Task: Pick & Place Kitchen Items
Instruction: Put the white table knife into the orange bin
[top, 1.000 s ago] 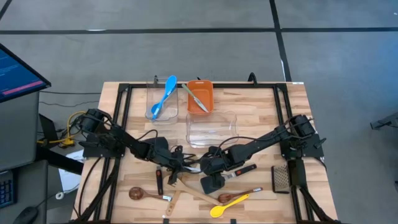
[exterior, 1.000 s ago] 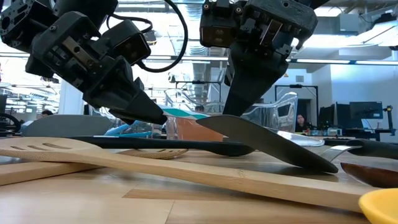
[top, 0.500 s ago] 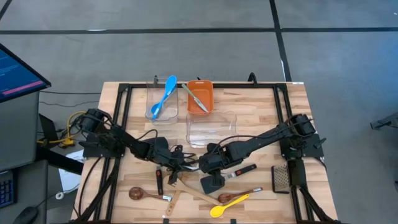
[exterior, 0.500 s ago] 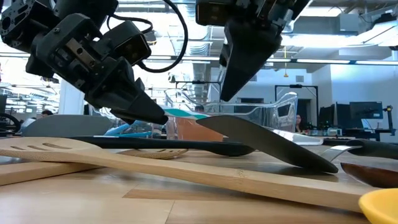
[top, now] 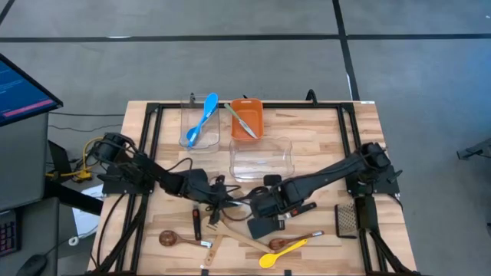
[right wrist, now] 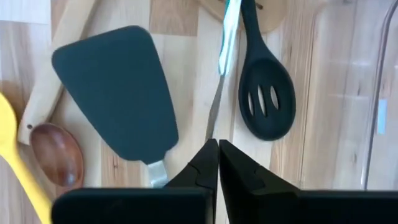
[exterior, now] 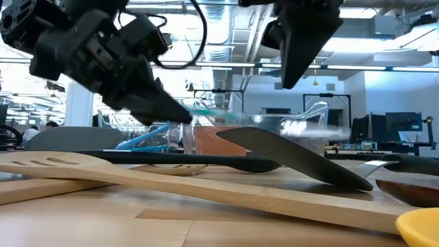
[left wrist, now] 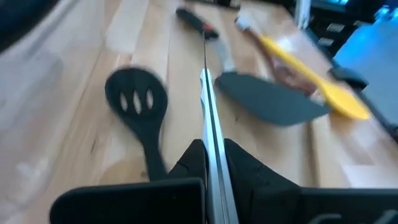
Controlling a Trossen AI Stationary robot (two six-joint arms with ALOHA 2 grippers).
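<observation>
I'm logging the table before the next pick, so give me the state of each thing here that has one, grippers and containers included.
left gripper: shut on a thin metal utensil handle.
right gripper: shut, empty, above the table.
black turner: lying flat, not held.
black slotted spoon: lying flat, not held.
clear tub: holds a blue spoon.
orange bin: holds a utensil.
large clear tub: looks empty.

Robotics lab, open office behind, monitors point(exterior: 401, 127), ceiling ducts point(exterior: 233, 27)
</observation>
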